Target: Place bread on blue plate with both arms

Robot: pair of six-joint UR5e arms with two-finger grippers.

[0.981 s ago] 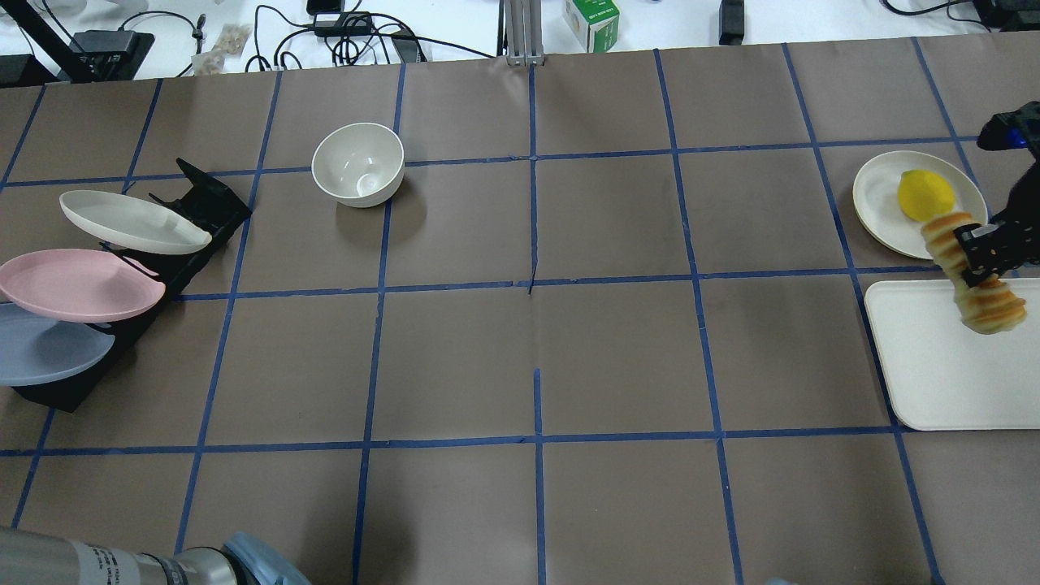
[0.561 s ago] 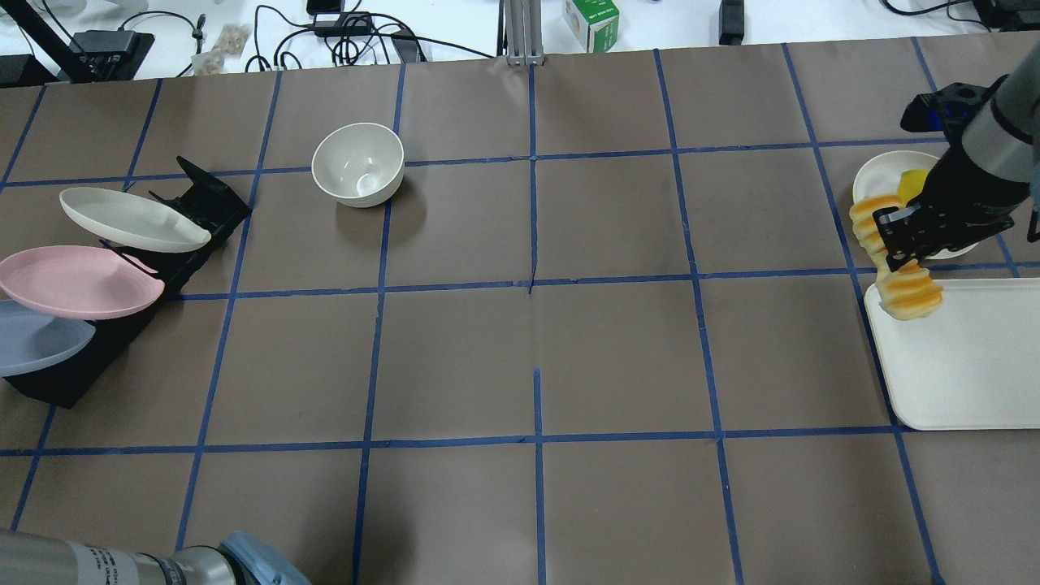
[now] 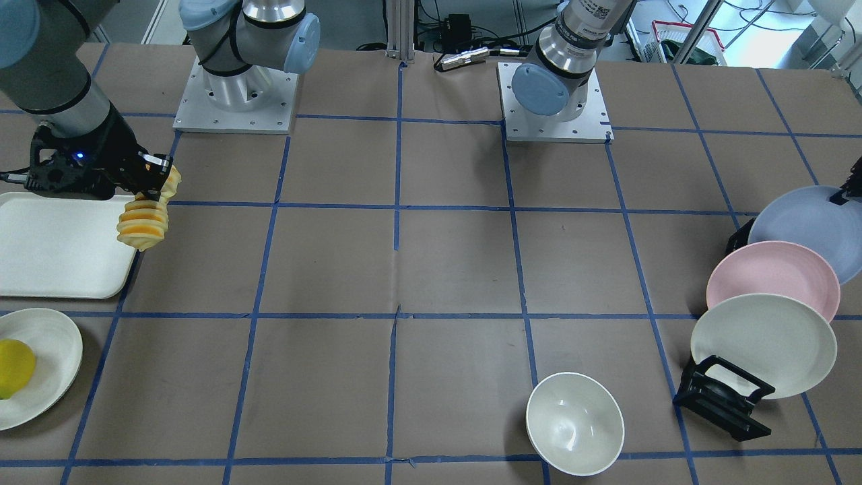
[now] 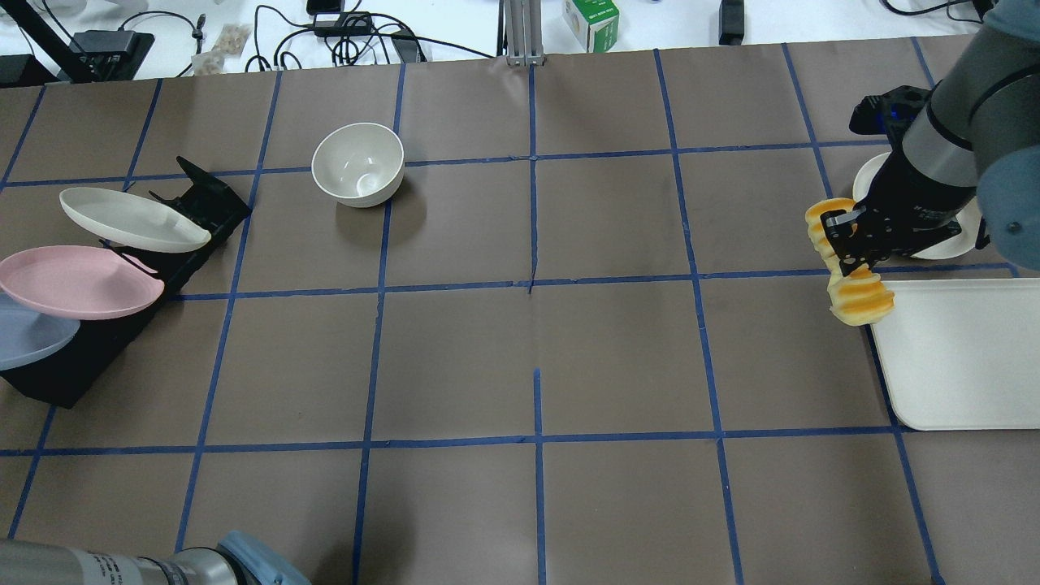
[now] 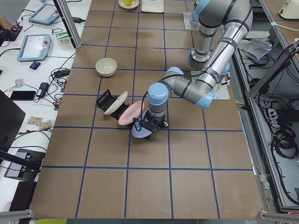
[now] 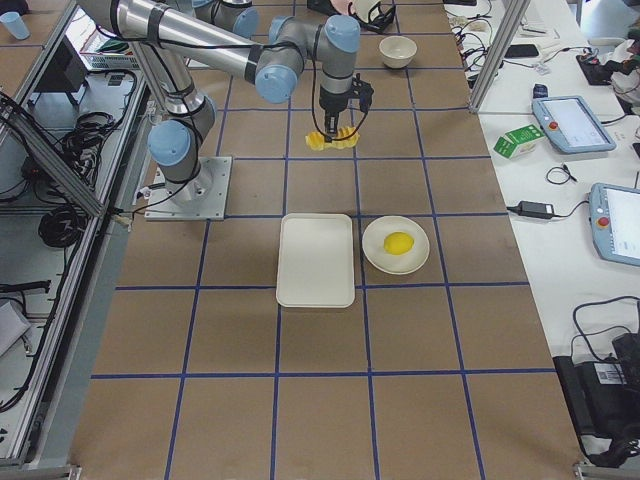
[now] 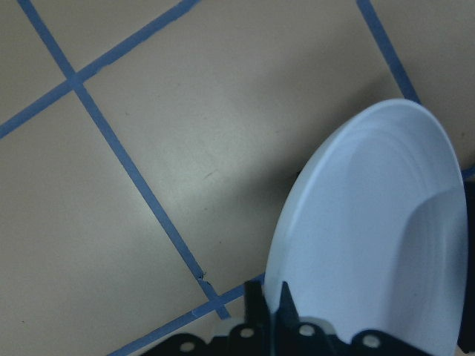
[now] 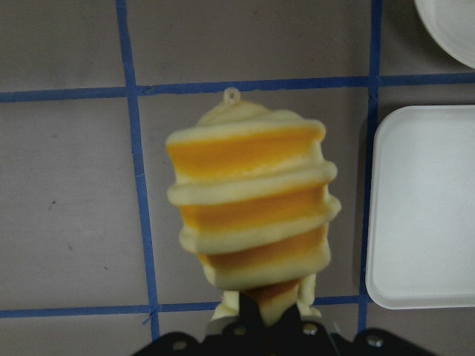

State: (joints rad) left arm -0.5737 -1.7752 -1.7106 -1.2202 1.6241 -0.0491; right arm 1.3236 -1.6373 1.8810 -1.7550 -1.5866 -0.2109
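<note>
As the right gripper [image 4: 849, 242] travels in from the right edge of the overhead view, we see the bread [image 4: 861, 305] hanging just past the left rim of the white tray [image 4: 959, 366]. A second ago it hung over the tray's upper corner. The jaws are clamped across the middle of the bread, whose two ends stick out on either side, clear of the table. At the left edge of that view less of the blue plate [image 4: 32, 337] shows than before. It is sliding out from under the pink plate [image 4: 73, 280], away from the black rack [image 4: 203, 213]. In the left wrist view the left gripper [image 7: 273, 320] is closed on the plate's rim at the bottom of the frame. We judge both halves of the job under way: the plate must lie flat before the bread goes down.
</note>
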